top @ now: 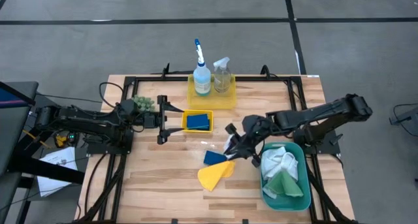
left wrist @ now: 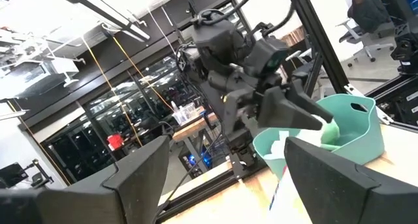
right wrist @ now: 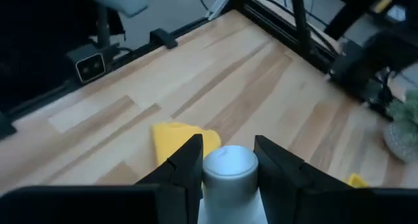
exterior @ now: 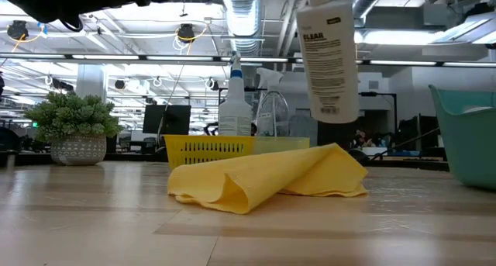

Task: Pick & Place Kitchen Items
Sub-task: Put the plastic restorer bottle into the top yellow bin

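R gripper is up over the table's middle, fingers pinching the small white bottle by its top, bottle hanging clear above the yellow cloth. A blue sponge lies just beside that cloth, another in the small yellow tray. White & green cloths sit in the teal bin. Both spray bottles stand in the far tray. L gripper waits beside the small tray, fingers spread, nothing in them.

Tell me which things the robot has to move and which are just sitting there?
For the job:
- white bottle, held in the right gripper
- yellow cloth
- blue sponges
- spray bottles
- white and green cloths

Just there:
- small plant
- yellow trays
- teal bin
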Available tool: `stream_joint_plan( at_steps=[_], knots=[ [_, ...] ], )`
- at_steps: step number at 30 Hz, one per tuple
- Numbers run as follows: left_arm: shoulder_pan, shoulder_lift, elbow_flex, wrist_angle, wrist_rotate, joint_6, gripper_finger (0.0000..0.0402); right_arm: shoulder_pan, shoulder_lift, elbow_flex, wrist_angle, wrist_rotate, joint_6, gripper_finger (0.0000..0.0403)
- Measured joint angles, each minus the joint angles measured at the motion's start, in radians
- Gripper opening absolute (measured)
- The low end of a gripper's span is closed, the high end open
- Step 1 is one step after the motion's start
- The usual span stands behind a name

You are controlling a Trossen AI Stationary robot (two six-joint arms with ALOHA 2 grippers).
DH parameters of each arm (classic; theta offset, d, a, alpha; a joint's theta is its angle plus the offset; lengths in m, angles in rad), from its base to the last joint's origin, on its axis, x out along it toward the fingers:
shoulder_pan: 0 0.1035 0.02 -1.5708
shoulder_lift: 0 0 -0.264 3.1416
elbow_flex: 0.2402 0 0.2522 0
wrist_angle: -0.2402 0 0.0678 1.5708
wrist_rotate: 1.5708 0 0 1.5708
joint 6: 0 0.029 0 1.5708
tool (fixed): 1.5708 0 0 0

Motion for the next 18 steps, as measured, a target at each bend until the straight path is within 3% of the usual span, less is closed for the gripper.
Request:
stream_joint_plan(
  at_steps=[9, 18],
  knots=[
    [0.000, 0.000, 0.000, -0.008, 0.000, 0.000, 0.0298, -0.089, -0.003, -0.001, 0.017, -0.008, 0.073, 0.0105],
    [0.000, 0.000, 0.000, -0.011, 0.000, 0.000, 0.0298, -0.233, 0.009, -0.001, 0.004, -0.183, 0.071, 0.0105]
  ],
)
